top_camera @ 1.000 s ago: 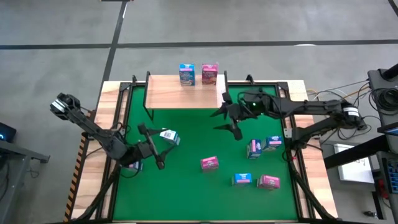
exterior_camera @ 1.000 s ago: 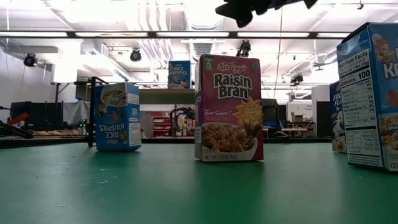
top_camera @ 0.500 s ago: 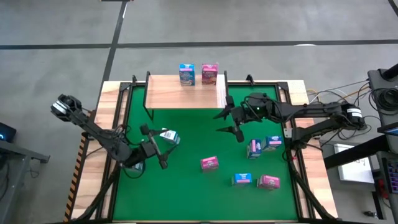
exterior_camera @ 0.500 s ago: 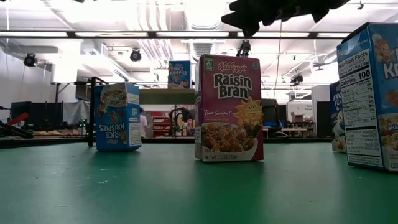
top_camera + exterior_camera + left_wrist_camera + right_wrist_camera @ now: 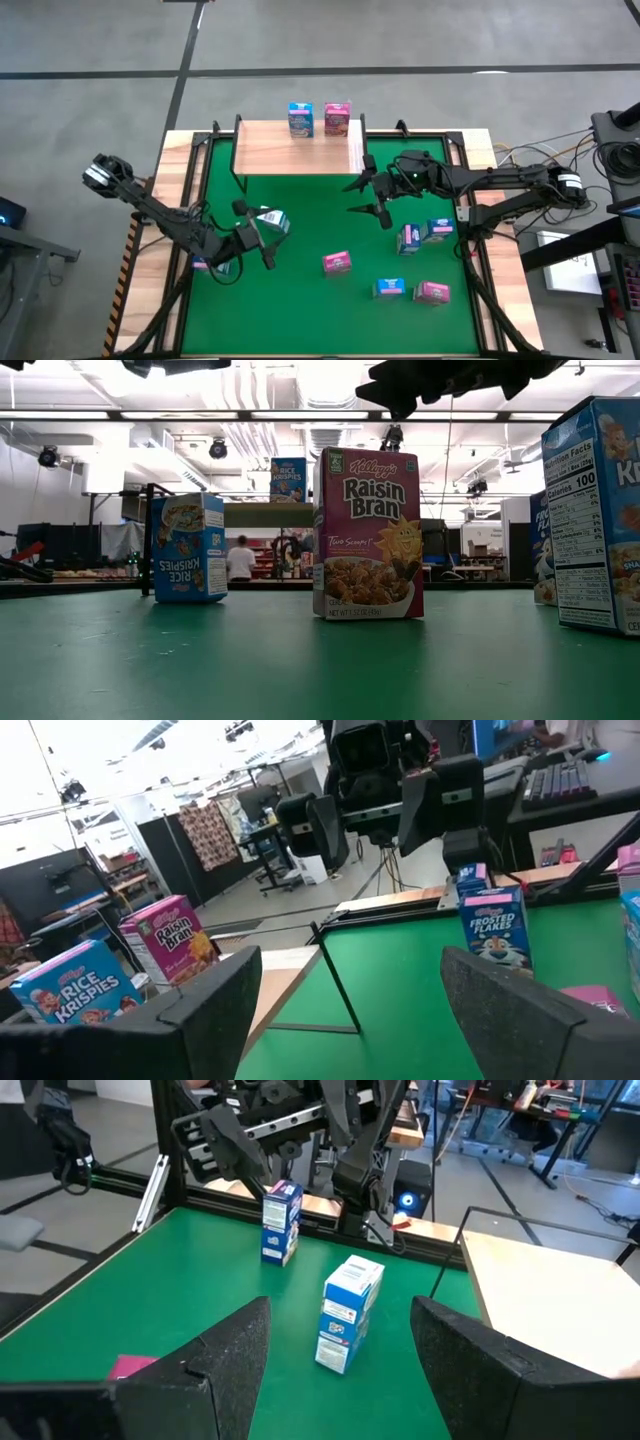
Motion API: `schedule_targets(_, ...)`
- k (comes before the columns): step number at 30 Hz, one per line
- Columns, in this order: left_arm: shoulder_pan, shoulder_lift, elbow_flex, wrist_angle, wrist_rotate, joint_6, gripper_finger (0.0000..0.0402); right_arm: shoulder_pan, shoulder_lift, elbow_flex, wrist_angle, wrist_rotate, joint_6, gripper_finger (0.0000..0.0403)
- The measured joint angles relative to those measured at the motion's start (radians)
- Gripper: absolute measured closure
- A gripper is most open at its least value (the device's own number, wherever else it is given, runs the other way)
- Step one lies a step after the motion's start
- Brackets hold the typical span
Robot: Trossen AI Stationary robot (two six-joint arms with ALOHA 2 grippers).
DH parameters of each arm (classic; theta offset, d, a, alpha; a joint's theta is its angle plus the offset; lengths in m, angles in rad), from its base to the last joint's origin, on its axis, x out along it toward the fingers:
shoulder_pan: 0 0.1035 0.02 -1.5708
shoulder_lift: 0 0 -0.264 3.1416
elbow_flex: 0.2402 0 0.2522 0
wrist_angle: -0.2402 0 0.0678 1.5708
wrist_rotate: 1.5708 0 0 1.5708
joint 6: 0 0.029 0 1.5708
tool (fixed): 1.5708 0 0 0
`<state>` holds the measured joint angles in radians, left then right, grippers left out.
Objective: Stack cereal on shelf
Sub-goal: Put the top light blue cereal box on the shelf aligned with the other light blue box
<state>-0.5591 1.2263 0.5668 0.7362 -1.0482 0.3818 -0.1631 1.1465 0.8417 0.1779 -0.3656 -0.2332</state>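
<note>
2 cereal boxes (image 5: 318, 119) are stood upright at the far edge of the shelf (image 5: 290, 150), a smooth pale wood board on thin black legs; the other printed cardboard boxes are left on the green mat (image 5: 310, 300). The left gripper (image 5: 254, 236) is spread empty beside a white-blue box (image 5: 272, 220), likely for pickup. The right gripper (image 5: 368, 196) is held open, empty, near the shelf.

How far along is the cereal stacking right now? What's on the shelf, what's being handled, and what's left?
Done: a blue box and a pink box stand on the shelf. In hand: nothing; the left pincer is open beside a box on the green mat, and the right pincer hangs open and empty near the shelf's right end. Left: at least six boxes on the mat.
</note>
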Motion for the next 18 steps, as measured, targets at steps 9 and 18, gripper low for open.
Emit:
schedule_targets(9, 0.021, 0.028, 0.159, -0.315, 0.044, -0.048, 0.0111, 0.000, 0.001, 0.000, 0.001, 0.000, -0.007, 0.0172)
schedule_targets(18, 0.053, 0.091, 0.478, -1.300, 0.203, -0.475, 0.0115, 0.000, 0.001, 0.000, -0.002, 0.000, -0.013, 0.0172)
